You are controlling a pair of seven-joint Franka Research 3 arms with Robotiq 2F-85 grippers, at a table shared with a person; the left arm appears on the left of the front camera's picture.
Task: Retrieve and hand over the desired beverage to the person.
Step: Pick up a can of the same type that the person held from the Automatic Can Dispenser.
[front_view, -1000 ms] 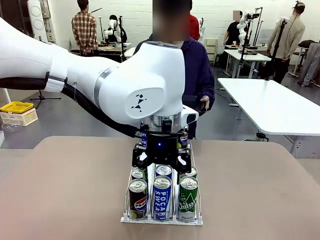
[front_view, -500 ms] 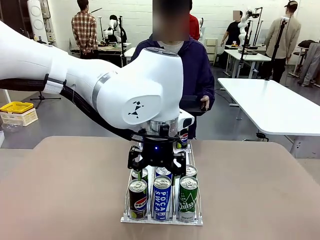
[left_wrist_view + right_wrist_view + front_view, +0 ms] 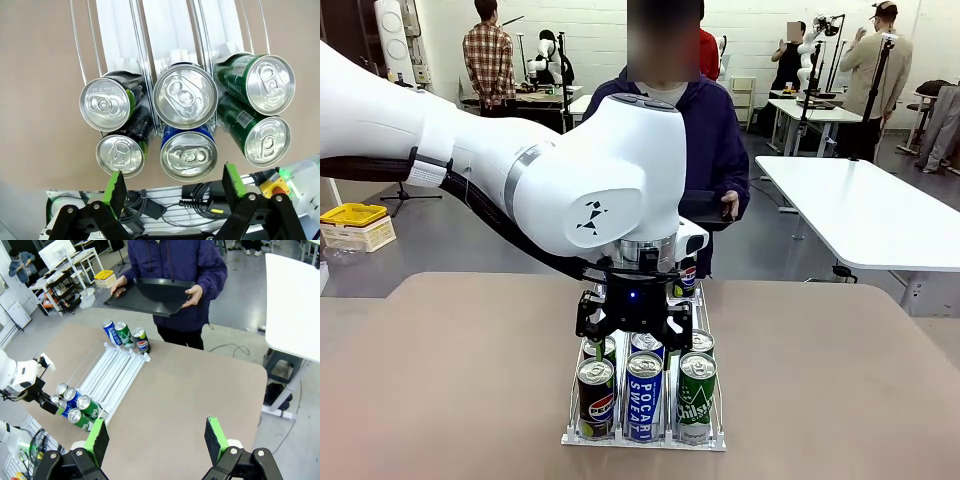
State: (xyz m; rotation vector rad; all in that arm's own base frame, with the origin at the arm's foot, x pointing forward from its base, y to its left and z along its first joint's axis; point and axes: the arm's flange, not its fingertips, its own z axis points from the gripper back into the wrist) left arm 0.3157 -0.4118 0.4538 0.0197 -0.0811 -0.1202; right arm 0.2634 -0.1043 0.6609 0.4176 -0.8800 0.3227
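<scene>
Your left gripper (image 3: pixel 634 338) hangs right over the near end of the can rack (image 3: pixel 642 440), jaws spread wide and gripping nothing. It sits above the middle lane, over the blue Pocari Sweat can (image 3: pixel 644 395). The Pepsi can (image 3: pixel 596 398) is just beside that one on the left and the green Chilsung can (image 3: pixel 696 398) on the right, with a second row close behind. The pictures do not tell you which drink is wanted. The right gripper (image 3: pixel 157 432) is high above the bench (image 3: pixel 200 385), jaws likewise wide and empty. The person (image 3: pixel 172 260) waits at the far edge holding a black tray (image 3: pixel 150 296), near three more cans (image 3: pixel 125 335) at that end of the rack.

Expect a full can: fairly heavy and rigid, with a smooth thin wall that may be slick and will dent under a hard squeeze. Take it around the upper body just under the rim, pads on opposite sides. Finger room between lanes looks tight, so come straight down and lift straight up.
</scene>
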